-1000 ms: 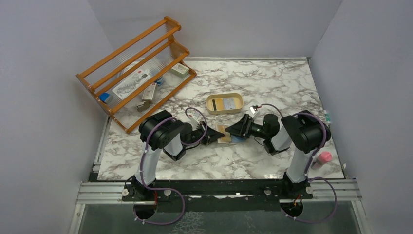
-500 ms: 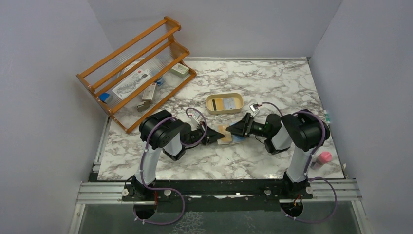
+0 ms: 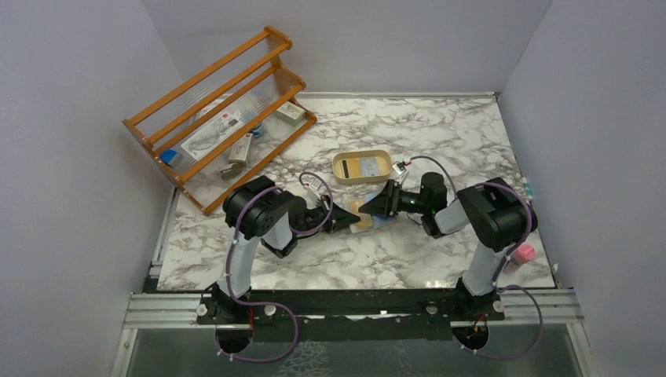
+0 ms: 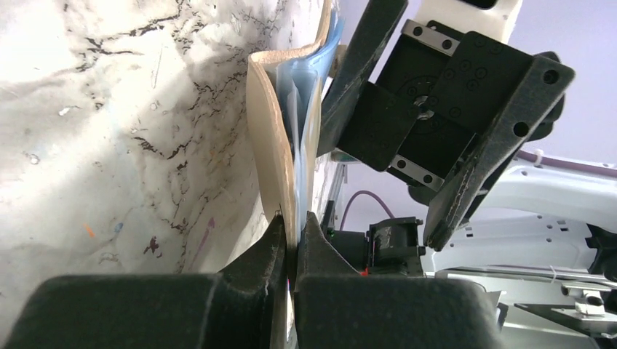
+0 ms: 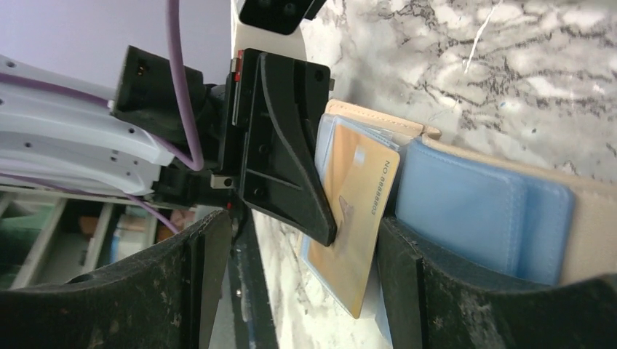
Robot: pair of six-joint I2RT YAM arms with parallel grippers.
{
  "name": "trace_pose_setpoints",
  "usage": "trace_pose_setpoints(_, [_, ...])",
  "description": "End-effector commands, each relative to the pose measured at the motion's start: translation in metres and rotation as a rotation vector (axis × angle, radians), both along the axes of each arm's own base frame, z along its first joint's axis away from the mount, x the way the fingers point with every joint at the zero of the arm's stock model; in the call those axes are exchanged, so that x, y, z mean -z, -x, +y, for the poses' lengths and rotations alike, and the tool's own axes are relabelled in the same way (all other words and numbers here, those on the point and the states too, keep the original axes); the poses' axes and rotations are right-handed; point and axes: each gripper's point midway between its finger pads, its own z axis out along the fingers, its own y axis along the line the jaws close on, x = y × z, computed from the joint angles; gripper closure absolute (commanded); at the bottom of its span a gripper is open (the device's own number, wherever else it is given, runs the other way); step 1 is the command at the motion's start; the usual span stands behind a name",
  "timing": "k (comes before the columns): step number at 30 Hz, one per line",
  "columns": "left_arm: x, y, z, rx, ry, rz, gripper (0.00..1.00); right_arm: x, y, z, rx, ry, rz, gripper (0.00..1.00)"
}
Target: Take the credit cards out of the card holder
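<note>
The tan card holder (image 3: 366, 216) is held open just above the marble between both grippers, its light blue inside (image 5: 473, 211) facing up. My left gripper (image 4: 293, 222) is shut on the holder's tan edge (image 4: 271, 145). A yellow-orange credit card (image 5: 356, 218) sticks out of a pocket at a slant, partly under the left gripper's black finger (image 5: 284, 145). My right gripper (image 5: 305, 243) is open and straddles that card, one finger (image 5: 404, 283) close beside its edge, not closed on it. From above, the right gripper (image 3: 375, 206) hovers over the holder.
A cream oval tray (image 3: 339, 168) behind the holder has cards lying in it, one with a dark stripe. An orange wooden rack (image 3: 220, 118) with small items stands at the back left. A pink object (image 3: 522, 253) sits at the table's right edge.
The right arm has reached a little farther left and back, bringing its open gripper further over the holder. The left gripper has stayed shut in place.
</note>
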Motion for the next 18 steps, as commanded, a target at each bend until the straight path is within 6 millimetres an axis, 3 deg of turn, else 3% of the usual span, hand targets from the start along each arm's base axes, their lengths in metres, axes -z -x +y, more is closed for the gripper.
trace_pose_setpoints(1, [-0.054,0.005,-0.035,0.109,0.154,-0.210,1.00,-0.025,0.090,0.041,-0.473,-0.038,-0.059,0.26])
trace_pose_setpoints(6, [-0.056,0.004,-0.037,0.113,0.154,-0.215,1.00,-0.019,0.092,0.041,-0.464,-0.051,-0.027,0.31])
trace_pose_setpoints(12, [-0.049,0.005,-0.033,0.109,0.136,-0.205,1.00,-0.026,0.104,0.036,-0.513,-0.111,-0.018,0.50])
trace_pose_setpoints(18, [-0.042,-0.003,-0.020,0.095,0.108,-0.203,1.00,-0.036,0.118,0.029,-0.589,-0.152,-0.046,0.49])
